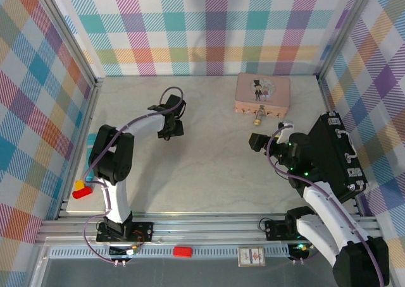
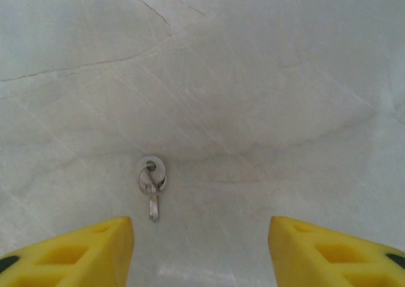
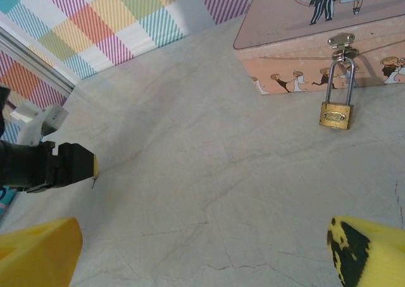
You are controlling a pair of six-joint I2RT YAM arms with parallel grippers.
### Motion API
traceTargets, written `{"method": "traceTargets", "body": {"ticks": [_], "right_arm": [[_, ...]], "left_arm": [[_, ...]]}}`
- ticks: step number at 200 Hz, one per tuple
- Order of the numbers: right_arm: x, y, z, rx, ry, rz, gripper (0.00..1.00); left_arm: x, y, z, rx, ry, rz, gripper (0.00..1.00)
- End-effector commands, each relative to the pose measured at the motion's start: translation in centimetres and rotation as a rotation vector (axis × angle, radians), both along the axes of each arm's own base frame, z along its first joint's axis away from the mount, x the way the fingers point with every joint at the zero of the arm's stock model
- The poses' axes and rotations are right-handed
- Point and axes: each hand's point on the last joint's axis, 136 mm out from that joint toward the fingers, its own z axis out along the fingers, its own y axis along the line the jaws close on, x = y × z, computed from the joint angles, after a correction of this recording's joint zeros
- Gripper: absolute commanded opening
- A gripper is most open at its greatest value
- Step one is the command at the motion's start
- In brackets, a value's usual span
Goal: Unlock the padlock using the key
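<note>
Your left pincer (image 2: 201, 229) points straight down at the pale, marble-patterned table (image 2: 285, 78). Its yellow fingers (image 2: 82, 252) stand partly apart, and nothing is held between them. The key (image 2: 154, 205), tiny and grey, lies flat on the table with a small ring (image 2: 152, 170) threaded through its head. It sits just ahead of the fingertips and off to the left of the pincer's midline, close to the left-hand finger but not touching it. The blade points back toward the pincer. Judged from this pose, the pincer is held low over the key to pick it up, though the key is not centred in the gap.

Your right pincer (image 3: 202, 236) is spread wide and holds nothing. It sits well above the table and faces the pink tin (image 3: 297, 21). The brass padlock (image 3: 335, 115) is hooked through the tin's gold latch (image 3: 342, 40), and its body sticks out in front of the tin. You cannot tell whether its base touches the table. It lies well ahead of this pincer and to the right of its midline. This looks like a waiting position from which to steady the lock.
</note>
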Motion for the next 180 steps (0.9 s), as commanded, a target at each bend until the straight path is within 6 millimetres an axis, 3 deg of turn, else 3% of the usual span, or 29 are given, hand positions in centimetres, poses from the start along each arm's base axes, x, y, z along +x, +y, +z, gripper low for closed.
{"method": "traceTargets", "body": {"ticks": [1,54,180], "right_arm": [[-0.2,0.4,0.4,0.012,-0.020,0.020,0.99],[-0.2,0.6,0.2,0.020,-0.011,0.024,0.99],[0.1,0.6,-0.3,0.023,0.003,0.023,0.99]], "left_arm": [[0.3,1.0,-0.8,0.017,0.041,0.055,0.54],[0.9,2.2,-2.4,0.056,0.074,0.093,0.50],[0.5,2.5,-3.3,0.087,0.088,0.067,0.16]]}}
